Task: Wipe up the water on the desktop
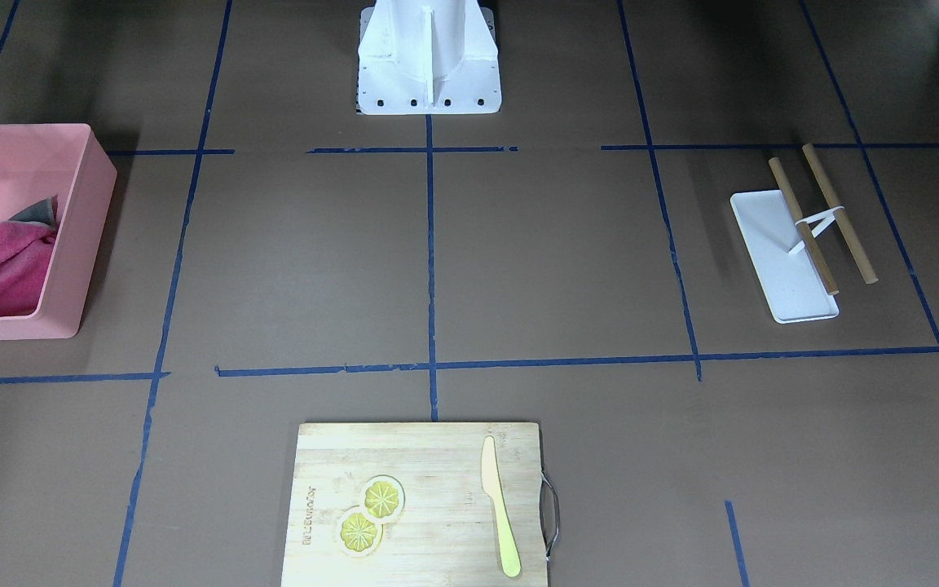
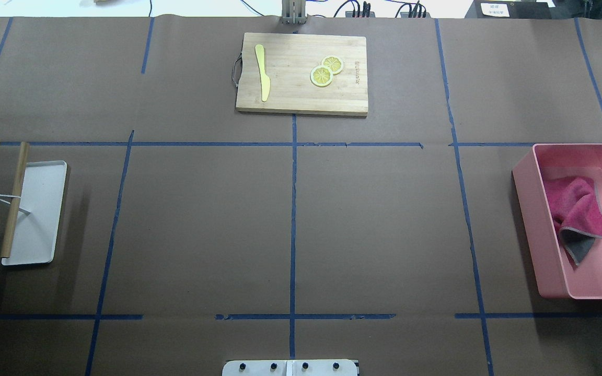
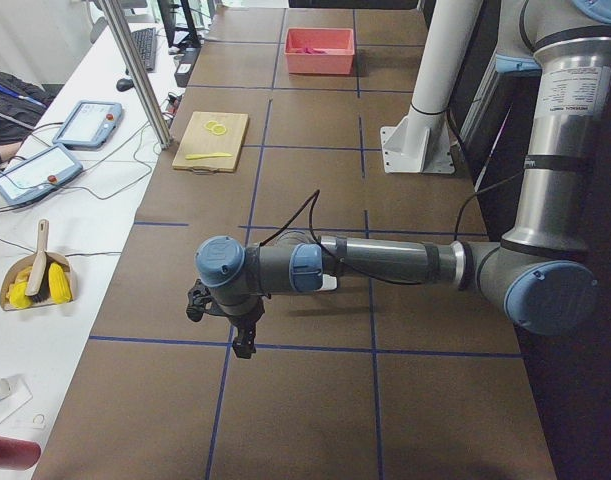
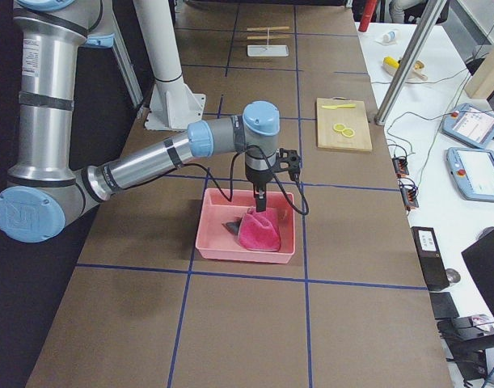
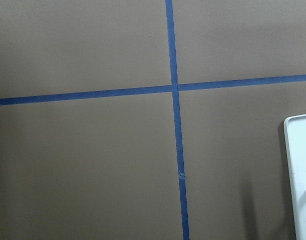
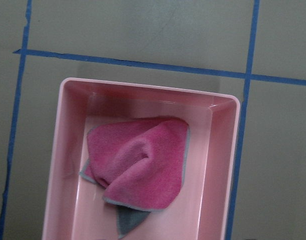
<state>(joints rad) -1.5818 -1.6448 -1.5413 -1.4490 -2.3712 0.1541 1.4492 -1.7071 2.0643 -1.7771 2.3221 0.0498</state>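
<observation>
Soft, light cloth (image 6: 142, 170) lies crumpled in the bin (image 6: 67, 150); its raised middle fold looks best to pinch. Jaws of left gripper (image 3: 243, 345): cannot tell whether parted; jaws of right gripper (image 4: 260, 205): parted.

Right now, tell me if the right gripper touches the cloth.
No: exterior right view shows the right gripper over the cloth, not touching it.

A: How many of each thing lie on your desktop (image 2: 201, 224)?
B: You have one pink bin (image 2: 528, 224), one pink cloth (image 2: 575, 201), one cutting board (image 2: 301, 94), two lemon slices (image 2: 322, 77), one yellow knife (image 2: 263, 73) and one white rack with two wooden bars (image 2: 18, 177).
A: And robot arms (image 3: 385, 262)?
B: You have two.
</observation>
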